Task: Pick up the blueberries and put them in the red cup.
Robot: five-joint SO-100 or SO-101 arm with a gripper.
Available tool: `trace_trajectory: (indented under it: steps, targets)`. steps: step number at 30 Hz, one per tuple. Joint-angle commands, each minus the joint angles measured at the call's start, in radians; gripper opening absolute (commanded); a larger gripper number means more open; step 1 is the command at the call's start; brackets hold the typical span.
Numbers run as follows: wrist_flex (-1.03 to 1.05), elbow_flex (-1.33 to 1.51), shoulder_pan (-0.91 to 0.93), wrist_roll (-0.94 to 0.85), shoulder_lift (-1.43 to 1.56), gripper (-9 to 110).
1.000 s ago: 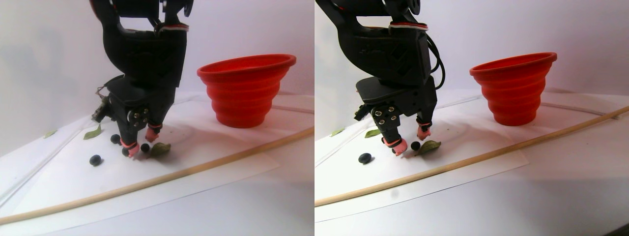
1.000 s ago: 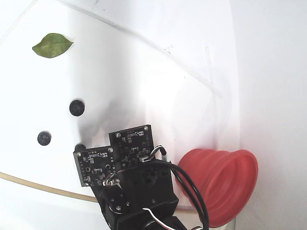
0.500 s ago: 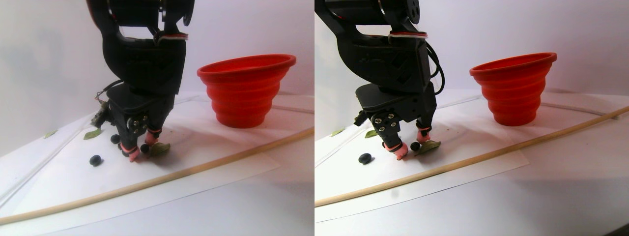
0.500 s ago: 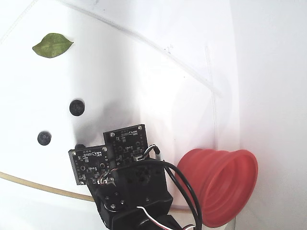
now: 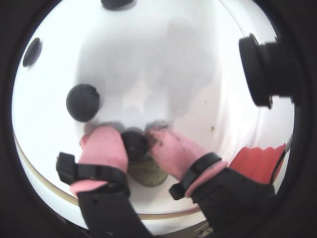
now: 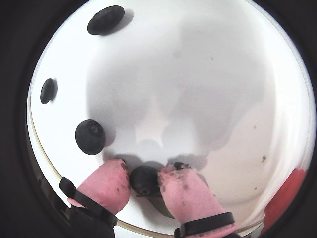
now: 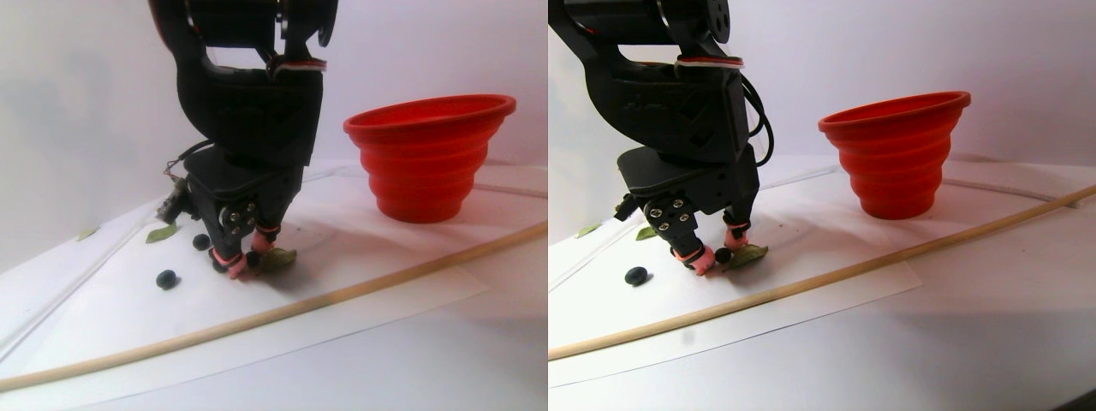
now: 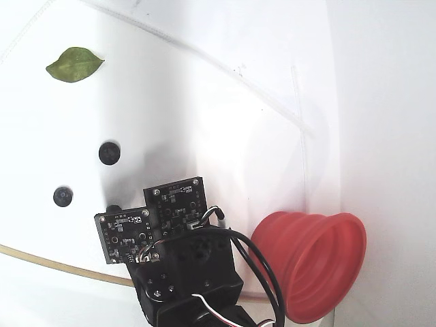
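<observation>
My gripper (image 5: 132, 139) is down on the white sheet, its pink fingertips (image 5: 106, 145) pressed against both sides of one blueberry (image 5: 134, 145). That same berry (image 6: 144, 180) sits over a green leaf (image 5: 148, 172). Three more blueberries lie loose beyond the tips: one close by (image 6: 89, 137), one further left (image 6: 47, 90) and one at the top (image 6: 105, 20). Two of the loose berries also show in the fixed view (image 8: 109, 153) (image 8: 63, 197). The red cup (image 7: 425, 158) stands upright to the right of the gripper (image 7: 242, 261) in the stereo pair view, well apart from it.
A thin wooden stick (image 7: 385, 274) runs across the sheet in front of the gripper. Another green leaf (image 8: 75, 63) lies at the far left in the fixed view. The arm's body (image 8: 184, 272) hides the gripped berry from above. The red cup (image 8: 317, 266) stands beside the arm.
The pink fingers stood apart around the berry a second ago and have closed onto it. The arm sank slightly. Loose berries, leaves and cup have not moved.
</observation>
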Motion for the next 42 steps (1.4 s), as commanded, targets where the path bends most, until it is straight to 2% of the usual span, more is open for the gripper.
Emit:
trace_trajectory:
  steps: [1,20,42]
  targets:
    - [-0.017,-0.008,-0.009,-0.002,0.012,10]
    - [0.117,0.006,-0.023,0.034,0.207,9]
    - [0.408,0.034,0.003,0.064,0.541,9]
